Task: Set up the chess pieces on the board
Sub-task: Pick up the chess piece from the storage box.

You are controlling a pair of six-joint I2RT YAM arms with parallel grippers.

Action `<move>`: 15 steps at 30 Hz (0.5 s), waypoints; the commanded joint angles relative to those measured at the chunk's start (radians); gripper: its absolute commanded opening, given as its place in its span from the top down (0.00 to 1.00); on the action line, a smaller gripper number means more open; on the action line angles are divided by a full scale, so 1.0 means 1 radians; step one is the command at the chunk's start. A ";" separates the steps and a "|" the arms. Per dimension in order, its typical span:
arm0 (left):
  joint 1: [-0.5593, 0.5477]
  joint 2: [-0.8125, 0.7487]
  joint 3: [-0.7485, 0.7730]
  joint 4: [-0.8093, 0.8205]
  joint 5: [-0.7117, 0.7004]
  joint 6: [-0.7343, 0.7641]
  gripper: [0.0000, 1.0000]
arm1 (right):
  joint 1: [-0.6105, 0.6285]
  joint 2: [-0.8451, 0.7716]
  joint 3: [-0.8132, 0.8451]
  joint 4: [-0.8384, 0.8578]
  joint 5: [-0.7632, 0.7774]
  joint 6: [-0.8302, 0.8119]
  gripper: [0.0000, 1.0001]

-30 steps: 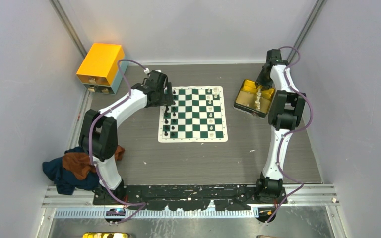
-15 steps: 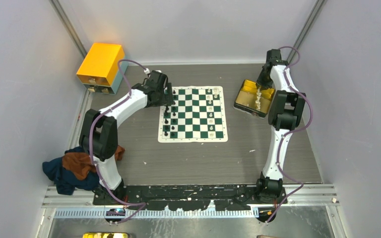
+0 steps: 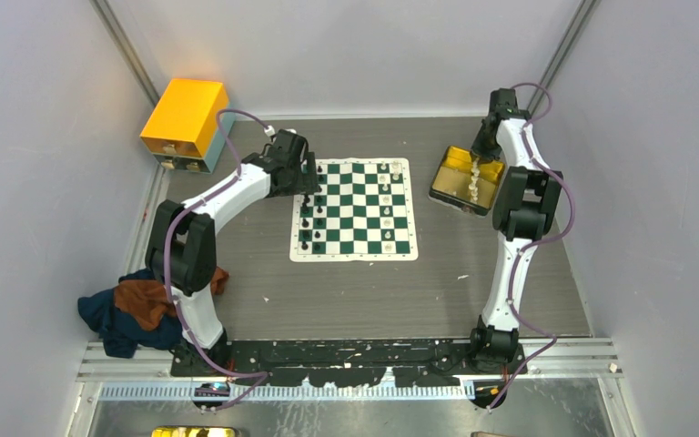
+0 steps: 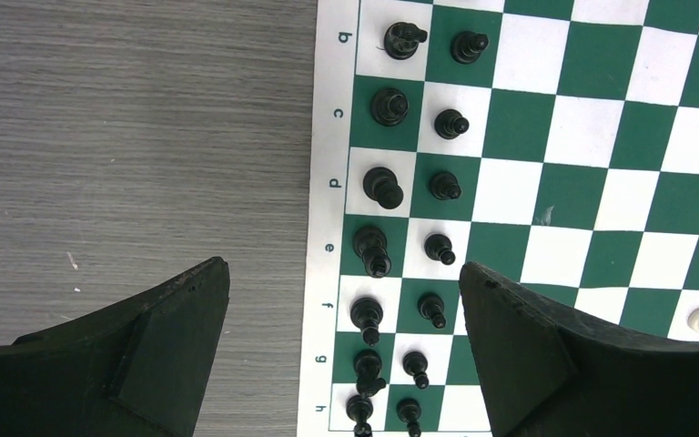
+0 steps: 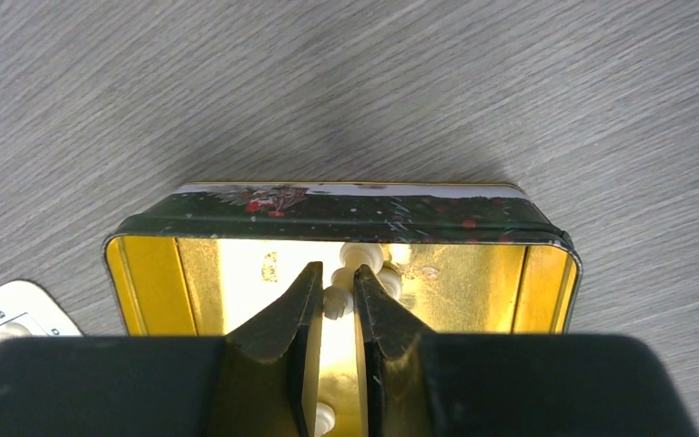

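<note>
Grey walls (image 3: 346, 55) ring a wood-grain table (image 3: 355, 291) bearing the board (image 3: 355, 211), orange box (image 3: 185, 118) and cloth heap (image 3: 127, 314) to its left, yellow tin (image 3: 455, 164) to its right where the right gripper (image 5: 337, 270) pinches a cream piece (image 5: 335, 302), left gripper (image 4: 344, 271) gaping over its black pieces (image 4: 382, 187).

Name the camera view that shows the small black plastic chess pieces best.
Left wrist: the small black plastic chess pieces fill two files on the green-and-white checked board, each distinct. Top external shows them as tiny specks at the board's left edge. Right wrist shows none.
</note>
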 commanded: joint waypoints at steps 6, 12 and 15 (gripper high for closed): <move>-0.002 -0.054 0.009 0.008 -0.003 0.023 0.03 | 0.039 -0.133 0.053 0.003 -0.006 -0.027 0.99; -0.002 -0.077 -0.008 0.009 -0.003 0.028 0.03 | 0.095 -0.192 0.045 -0.016 0.004 -0.045 0.99; -0.002 -0.085 -0.015 0.011 0.001 0.026 0.03 | 0.130 -0.234 0.027 -0.019 0.019 -0.051 0.99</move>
